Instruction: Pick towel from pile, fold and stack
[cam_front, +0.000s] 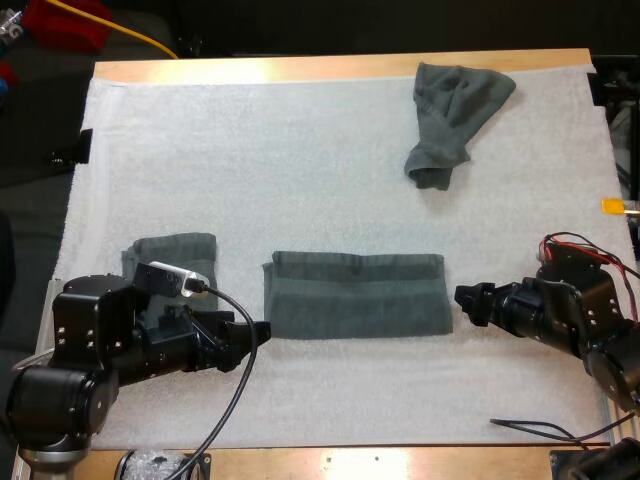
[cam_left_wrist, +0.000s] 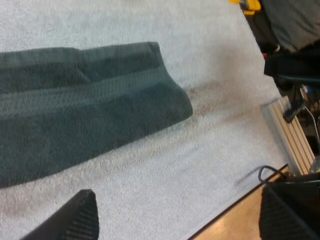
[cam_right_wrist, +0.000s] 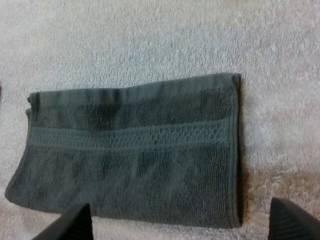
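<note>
A dark grey-green towel (cam_front: 355, 295) lies folded into a long strip in the middle of the mat (cam_front: 300, 160). My left gripper (cam_front: 256, 334) is just off its left end, high over the mat. My right gripper (cam_front: 468, 304) is just off its right end. In the left wrist view the towel (cam_left_wrist: 85, 110) lies ahead of my left gripper (cam_left_wrist: 180, 222), whose fingers (cam_left_wrist: 80, 217) stand wide apart with nothing between them. In the right wrist view my right gripper (cam_right_wrist: 182, 227) is open at the near edge of the towel (cam_right_wrist: 135, 150). A crumpled towel (cam_front: 455, 115) lies at the far right.
A small folded towel (cam_front: 175, 252) sits on the mat at the left, partly hidden behind my left arm. A loose black cable (cam_front: 540, 430) lies near the front right edge. The wooden table edge (cam_left_wrist: 240, 220) runs well clear of my left gripper.
</note>
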